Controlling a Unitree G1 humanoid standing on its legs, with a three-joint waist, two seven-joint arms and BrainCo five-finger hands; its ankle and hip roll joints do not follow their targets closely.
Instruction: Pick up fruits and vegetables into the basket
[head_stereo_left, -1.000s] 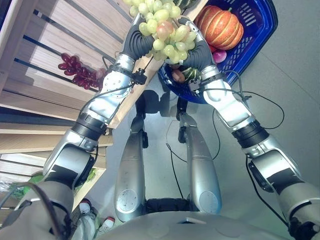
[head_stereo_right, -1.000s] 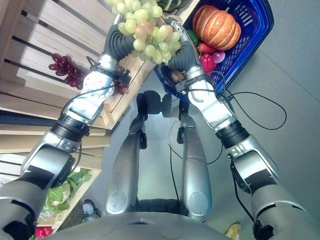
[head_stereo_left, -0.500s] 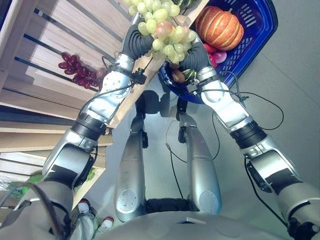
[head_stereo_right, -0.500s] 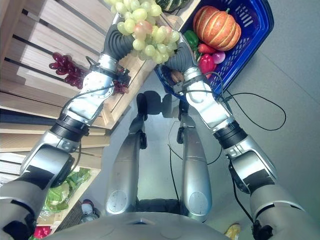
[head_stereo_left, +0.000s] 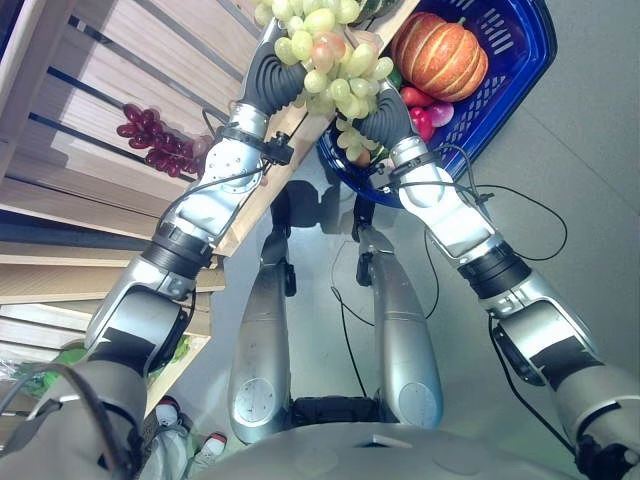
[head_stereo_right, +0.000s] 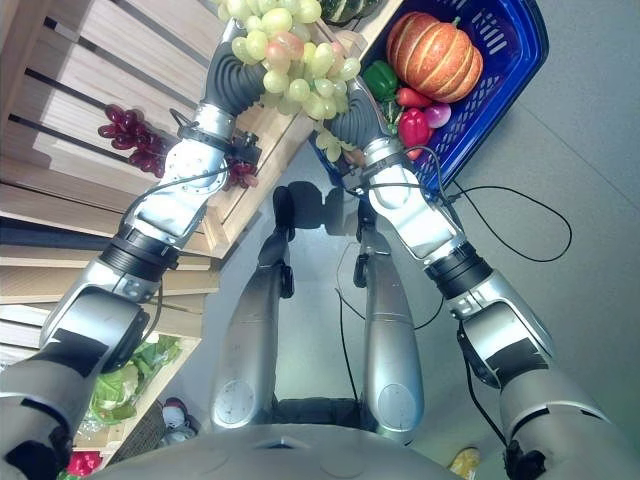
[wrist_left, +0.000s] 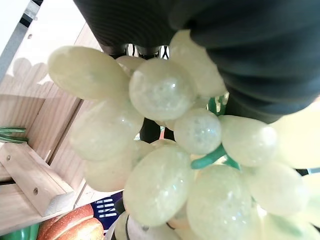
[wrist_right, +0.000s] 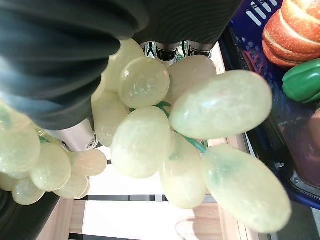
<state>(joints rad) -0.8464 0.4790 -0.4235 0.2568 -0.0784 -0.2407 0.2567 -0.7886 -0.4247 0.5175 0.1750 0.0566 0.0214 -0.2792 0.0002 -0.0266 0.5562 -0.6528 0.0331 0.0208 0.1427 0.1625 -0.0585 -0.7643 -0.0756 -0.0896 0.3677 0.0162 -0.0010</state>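
A big bunch of green grapes is held up between my two hands at the top of the eye views, above the shelf edge and beside the blue basket. My left hand clasps the bunch from the shelf side and my right hand from the basket side. A short strand of grapes dangles below the bunch. Both wrist views look at the pale grapes from very close. The basket holds an orange pumpkin, a green pepper and red vegetables.
Slatted wooden shelves run along my left side, with a bunch of purple grapes lying on one. Leafy greens sit on a lower shelf. Grey floor lies to the right of the basket.
Both hands have shifted the green grapes slightly left. A strand now hangs free under the bunch, and more of the red vegetables shows in the basket.
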